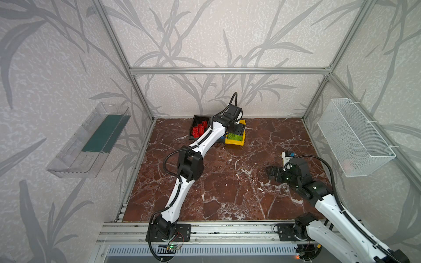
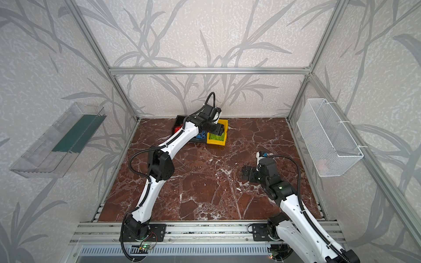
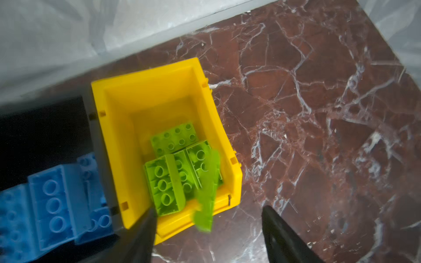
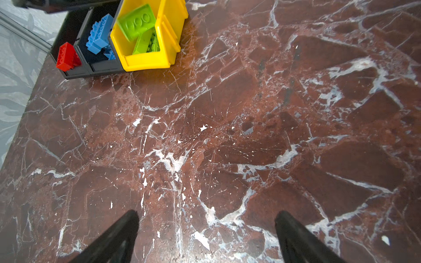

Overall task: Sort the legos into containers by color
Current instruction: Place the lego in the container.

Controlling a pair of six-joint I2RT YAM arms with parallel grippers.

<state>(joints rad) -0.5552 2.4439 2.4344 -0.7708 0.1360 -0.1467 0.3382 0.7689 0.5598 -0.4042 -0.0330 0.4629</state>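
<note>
Left gripper (image 3: 208,210) is hanging wide apart above yellow bin (image 3: 145,91); 1 blurred green lego (image 3: 206,193) is dropping, seemingly over the front rim, risking bouncing out onto table (image 4: 227,113). Right gripper (image 4: 207,214) is hovering wide apart, empty.

- Three bins stand side by side, touching, at the back of the table (image 1: 227,182), near the rear wall: left bin (image 4: 75,74), middle bin (image 4: 100,66), right bin (image 4: 148,61).
- Bricks (image 1: 198,131) lie in the left bin, more bricks (image 4: 99,37) in the middle bin, further bricks (image 3: 168,180) in the right bin.
- A tilted brick (image 4: 136,21) is above the others in the right bin.
- The left hand (image 3: 208,210) hangs over the right bin's front edge.
- The right hand (image 4: 207,213) is over bare table at the right, well apart from the bins.
- A tray (image 1: 75,157) hangs on the left wall and a basket (image 1: 355,136) on the right wall.
</note>
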